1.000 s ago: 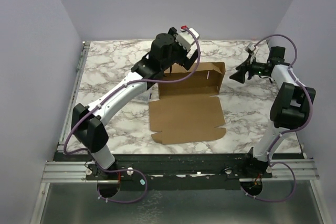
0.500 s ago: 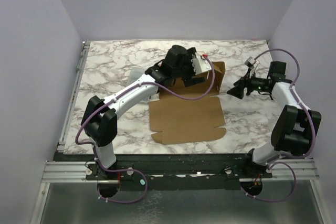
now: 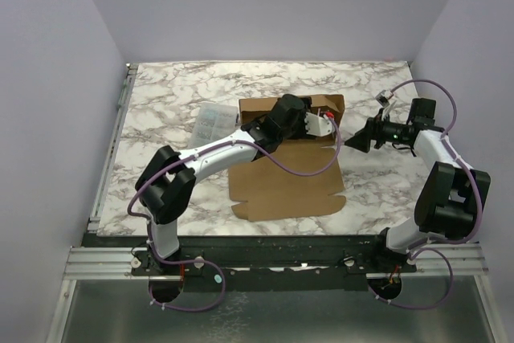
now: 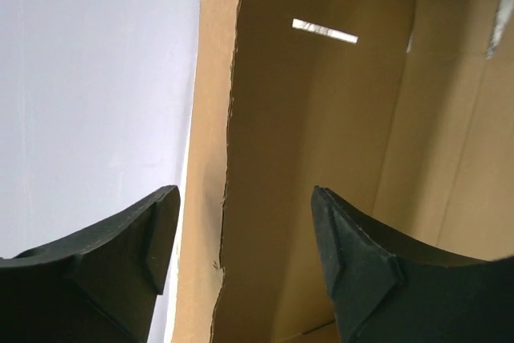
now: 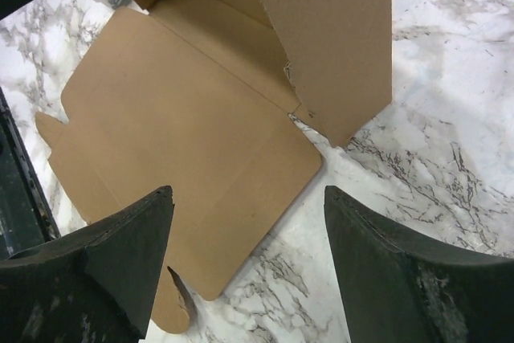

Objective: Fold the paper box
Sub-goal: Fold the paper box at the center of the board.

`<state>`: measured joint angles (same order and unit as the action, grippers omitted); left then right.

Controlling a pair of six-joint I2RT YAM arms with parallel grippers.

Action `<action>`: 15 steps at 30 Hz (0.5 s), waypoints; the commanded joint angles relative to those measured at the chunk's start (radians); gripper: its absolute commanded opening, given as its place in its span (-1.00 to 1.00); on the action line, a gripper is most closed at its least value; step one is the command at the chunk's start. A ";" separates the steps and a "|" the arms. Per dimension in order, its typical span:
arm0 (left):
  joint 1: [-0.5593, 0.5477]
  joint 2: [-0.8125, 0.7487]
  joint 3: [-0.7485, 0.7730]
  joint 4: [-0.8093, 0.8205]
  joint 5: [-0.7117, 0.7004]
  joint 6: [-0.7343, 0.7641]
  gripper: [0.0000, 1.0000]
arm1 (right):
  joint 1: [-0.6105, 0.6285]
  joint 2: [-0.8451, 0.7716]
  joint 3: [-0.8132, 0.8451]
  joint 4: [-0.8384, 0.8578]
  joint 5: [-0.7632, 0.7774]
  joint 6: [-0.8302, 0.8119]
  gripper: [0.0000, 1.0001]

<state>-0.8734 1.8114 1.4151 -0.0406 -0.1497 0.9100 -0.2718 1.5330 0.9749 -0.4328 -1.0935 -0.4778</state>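
paper box sits mid-way across the marble table, partly formed: far walls raised, one large flat panel lying open toward the arm bases. left arm reaches across the raised far part. left gripper has its jaws apart and straddles the rough cut edge of an upright cardboard wall, one finger outside the box against the pale backdrop, the other on the inner side. gap between the fingers is much wider than the cardboard; cannot tell whether either pad touches it. a short slit shows high on that wall. right gripper hovers off the box's right side, jaws wide, nothing between them; under it is the corner where the upright side flap meets the flat panel. in the top view its tips point at the box's right wall, near but apart. clear plastic case lies on the table just beside the box's far-left corner.
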 commanded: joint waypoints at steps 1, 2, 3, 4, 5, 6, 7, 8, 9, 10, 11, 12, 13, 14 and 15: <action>-0.001 0.053 0.010 0.065 -0.124 0.008 0.36 | 0.000 -0.018 -0.021 0.042 -0.047 0.064 0.59; -0.001 0.058 0.010 0.070 -0.134 0.005 0.28 | 0.001 -0.020 -0.023 0.046 -0.050 0.070 0.59; -0.002 0.064 0.009 0.080 -0.147 0.000 0.25 | 0.001 -0.021 -0.027 0.052 -0.052 0.079 0.58; -0.001 0.068 0.008 0.089 -0.160 -0.005 0.17 | 0.001 -0.022 -0.030 0.056 -0.052 0.085 0.58; -0.001 0.072 0.008 0.096 -0.168 -0.008 0.03 | 0.001 -0.024 -0.032 0.061 -0.050 0.093 0.58; -0.002 0.074 0.010 0.102 -0.176 -0.011 -0.16 | 0.002 -0.024 -0.036 0.069 -0.052 0.103 0.59; -0.002 0.074 0.012 0.107 -0.183 -0.018 -0.35 | 0.000 -0.024 -0.040 0.077 -0.059 0.113 0.58; -0.001 0.074 0.016 0.109 -0.190 -0.028 -0.50 | 0.000 -0.024 -0.044 0.087 -0.066 0.120 0.59; -0.003 0.074 0.020 0.110 -0.199 -0.035 -0.63 | 0.000 -0.024 -0.048 0.093 -0.076 0.127 0.58; -0.003 0.072 0.023 0.110 -0.207 -0.043 -0.71 | 0.000 -0.021 -0.050 0.099 -0.087 0.137 0.58; -0.003 0.066 0.023 0.110 -0.213 -0.051 -0.73 | 0.000 -0.021 -0.053 0.106 -0.095 0.148 0.59; -0.004 0.059 0.021 0.109 -0.219 -0.059 -0.75 | 0.000 -0.020 -0.056 0.115 -0.102 0.160 0.59; -0.005 0.051 0.019 0.109 -0.225 -0.070 -0.80 | -0.001 -0.020 -0.061 0.132 -0.111 0.177 0.59; -0.005 0.043 0.018 0.110 -0.231 -0.083 -0.82 | -0.001 -0.022 -0.071 0.153 -0.123 0.209 0.59; -0.005 0.037 0.018 0.110 -0.241 -0.098 -0.83 | -0.001 -0.023 -0.081 0.177 -0.140 0.238 0.59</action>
<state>-0.8726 1.8755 1.4300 0.0933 -0.3317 0.8890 -0.2718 1.5311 0.9276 -0.3431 -1.1542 -0.3389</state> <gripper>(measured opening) 0.108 0.793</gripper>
